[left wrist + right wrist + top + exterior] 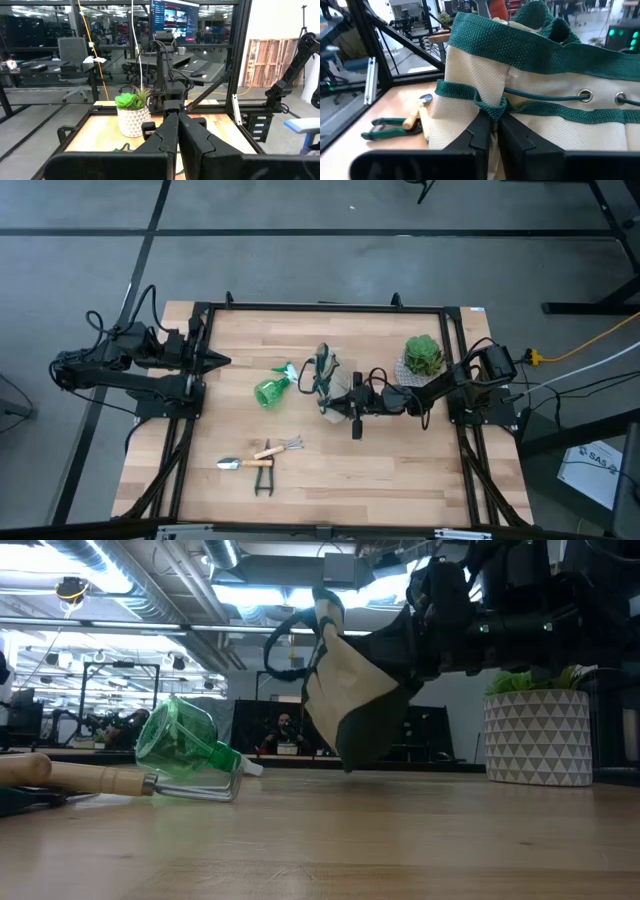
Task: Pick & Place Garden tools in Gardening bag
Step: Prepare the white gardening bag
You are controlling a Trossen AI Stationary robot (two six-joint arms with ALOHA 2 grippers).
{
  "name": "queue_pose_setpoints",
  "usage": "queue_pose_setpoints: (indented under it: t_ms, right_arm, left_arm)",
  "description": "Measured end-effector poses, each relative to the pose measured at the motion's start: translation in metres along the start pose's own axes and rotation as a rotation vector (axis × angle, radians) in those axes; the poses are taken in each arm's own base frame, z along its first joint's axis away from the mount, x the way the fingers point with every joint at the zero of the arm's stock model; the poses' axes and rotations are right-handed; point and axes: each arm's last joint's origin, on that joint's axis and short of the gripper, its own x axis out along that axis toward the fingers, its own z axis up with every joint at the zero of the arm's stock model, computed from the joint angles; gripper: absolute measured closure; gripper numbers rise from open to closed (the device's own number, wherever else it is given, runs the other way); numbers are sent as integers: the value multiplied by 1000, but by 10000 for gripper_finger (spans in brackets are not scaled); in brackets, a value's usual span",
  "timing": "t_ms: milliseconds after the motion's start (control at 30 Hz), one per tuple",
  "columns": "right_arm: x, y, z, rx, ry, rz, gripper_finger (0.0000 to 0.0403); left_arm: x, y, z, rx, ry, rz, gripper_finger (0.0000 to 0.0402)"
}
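Note:
The beige gardening bag [325, 375] with green trim hangs tilted over the table's middle, and my right gripper [338, 402] is shut on its side. A green spray bottle [272, 388] lies on its side just left of the bag. Nearer the front edge lie the trowel [240, 463], the hand rake [282, 447] and the shears [263, 478], close together. My left gripper [222, 361] hangs shut above the table's left edge, touching nothing. My right gripper pinches the green trim band of a side pocket [492, 111] between its two fingers, coming level from the table's right side. The bag [350, 690] leans over in the hold. Its lower corner [350, 762] is just off the table.
A green plant in a white patterned pot [424, 355] stands at the far right, close beside my right arm. A black frame [320, 307] runs round the table's edges. Bare wood [390, 470] lies at the front right.

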Motion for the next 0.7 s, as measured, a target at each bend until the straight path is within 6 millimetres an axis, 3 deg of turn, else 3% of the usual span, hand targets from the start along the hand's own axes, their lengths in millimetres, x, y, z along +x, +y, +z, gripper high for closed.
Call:
queue_pose_setpoints:
  t_ms: [300,700]
  right_arm:
    - [-1,0,-12,90,120,-19,339]
    - [-2,6,-13,108,124,0,307]
  left_arm:
    - [0,0,0,0,0,0,395]
    - [0,0,0,0,0,0,395]
